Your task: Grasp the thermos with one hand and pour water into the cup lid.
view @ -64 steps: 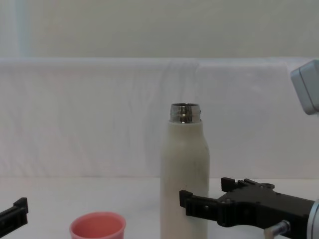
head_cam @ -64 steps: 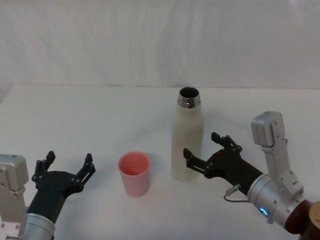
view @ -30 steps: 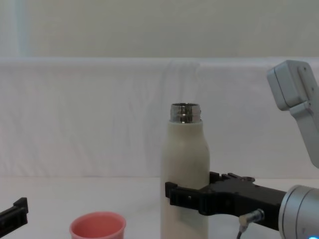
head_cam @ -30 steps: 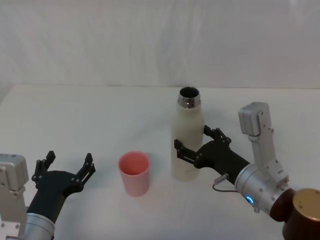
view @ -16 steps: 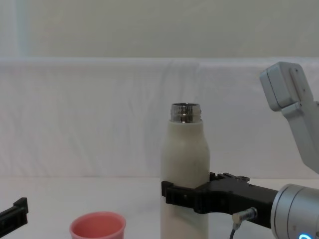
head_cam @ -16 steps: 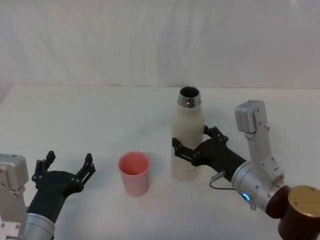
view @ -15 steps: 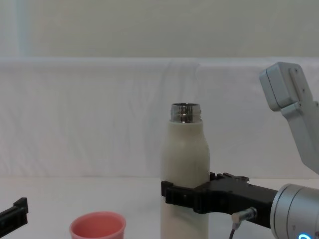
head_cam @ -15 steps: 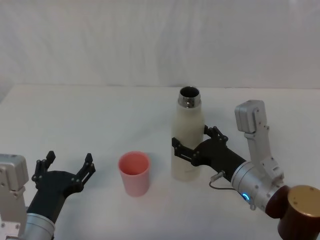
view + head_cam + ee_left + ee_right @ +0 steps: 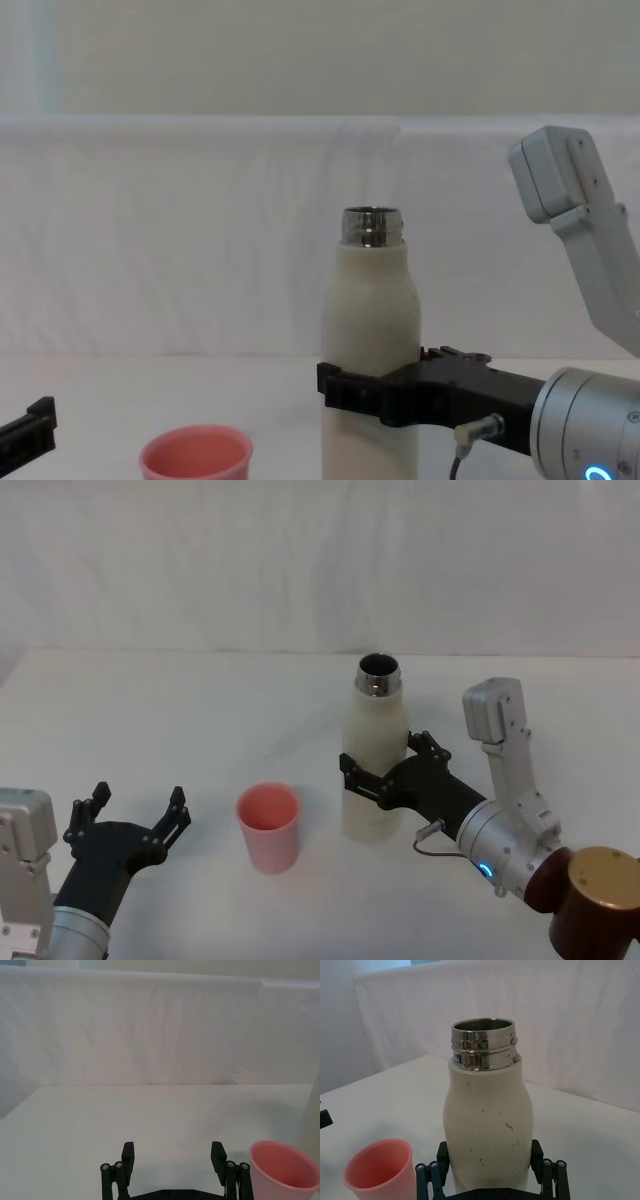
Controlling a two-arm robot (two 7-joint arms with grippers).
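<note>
Head view: the thermos (image 9: 375, 758) stands upright on the table (image 9: 200, 710), between the spread fingers of the right gripper (image 9: 385, 770), not yet squeezed. Lifting and pouring into the cup lid (image 9: 268, 826) are left. The left gripper (image 9: 130, 810) is parked wide apart.

Thermos (image 9: 374, 765), cup lid (image 9: 268, 826) on white table (image 9: 180, 720)

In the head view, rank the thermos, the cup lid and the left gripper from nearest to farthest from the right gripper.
1. thermos: between the fingers of the right gripper.
2. cup lid: to the thermos's left.
3. left gripper: open, at the far left.
</note>
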